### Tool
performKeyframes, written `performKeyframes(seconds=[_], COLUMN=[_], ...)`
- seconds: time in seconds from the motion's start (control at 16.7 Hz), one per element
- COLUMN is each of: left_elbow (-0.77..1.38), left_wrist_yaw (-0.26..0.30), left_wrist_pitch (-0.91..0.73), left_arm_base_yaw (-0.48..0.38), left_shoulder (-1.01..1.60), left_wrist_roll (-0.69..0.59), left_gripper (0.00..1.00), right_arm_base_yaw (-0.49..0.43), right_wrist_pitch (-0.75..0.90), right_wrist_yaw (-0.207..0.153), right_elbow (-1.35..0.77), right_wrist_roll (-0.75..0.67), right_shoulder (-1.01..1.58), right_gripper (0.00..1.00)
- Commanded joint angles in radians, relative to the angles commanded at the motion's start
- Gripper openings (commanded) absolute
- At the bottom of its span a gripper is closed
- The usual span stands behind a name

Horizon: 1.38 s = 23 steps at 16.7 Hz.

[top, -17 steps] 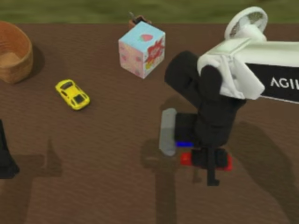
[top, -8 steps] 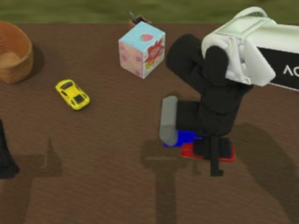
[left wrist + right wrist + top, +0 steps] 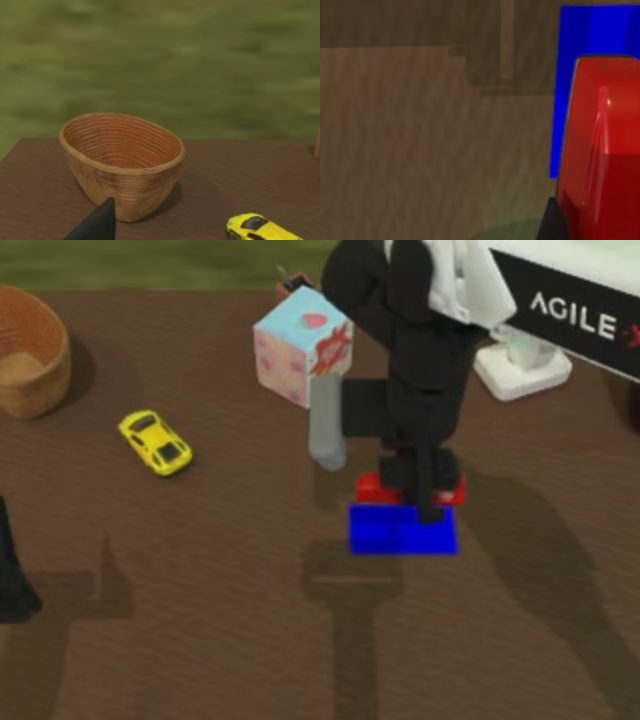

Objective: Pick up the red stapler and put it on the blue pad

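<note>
- Our right gripper point(image 3: 418, 485) hung over the far edge of the blue pad point(image 3: 402, 530), fingers clamped on the red stapler point(image 3: 372, 487).
- The red stapler showed only as red ends either side of the black fingers, lying crosswise along the blue pad's far edge; we could not tell whether it touched the pad.
- In the right wrist view the red stapler point(image 3: 602, 150) filled one side, with the blue pad point(image 3: 570, 45) behind it.
- Beyond the blue pad stood the strawberry-printed box point(image 3: 302, 345); well to the pad's left lay the yellow toy car point(image 3: 155, 442), and farther left the woven basket point(image 3: 30, 350).
- Our left gripper point(image 3: 12, 585) sat parked far left of the blue pad; whether its fingers were apart or together, we could not tell.
</note>
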<state>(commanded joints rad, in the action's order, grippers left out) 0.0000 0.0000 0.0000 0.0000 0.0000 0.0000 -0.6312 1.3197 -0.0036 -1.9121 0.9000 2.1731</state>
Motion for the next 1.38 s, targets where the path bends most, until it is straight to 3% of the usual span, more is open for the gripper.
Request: performKeyframes(seconds=[0.3, 0.72, 1.38], left_elbow=[0.000, 0.000, 0.000], left_wrist_yaw=[0.000, 0.000, 0.000], left_wrist_pitch=[0.000, 0.000, 0.000], left_arm_base_yaw=[0.000, 0.000, 0.000], left_shoulder=[0.000, 0.000, 0.000], left_wrist_roll=[0.000, 0.000, 0.000], left_gripper=[1.00, 1.00, 1.00], right_arm_base_yaw=[0.047, 0.049, 0.053], right_wrist_pitch=[0.110, 0.118, -0.249], right_wrist_yaw=[0.002, 0.002, 0.002], right_elbow=[-0.255, -0.281, 0.055], right_wrist_roll=[0.082, 0.091, 0.091], right_shoulder=[0.140, 0.154, 0.191], right_gripper=[0.00, 0.00, 0.00])
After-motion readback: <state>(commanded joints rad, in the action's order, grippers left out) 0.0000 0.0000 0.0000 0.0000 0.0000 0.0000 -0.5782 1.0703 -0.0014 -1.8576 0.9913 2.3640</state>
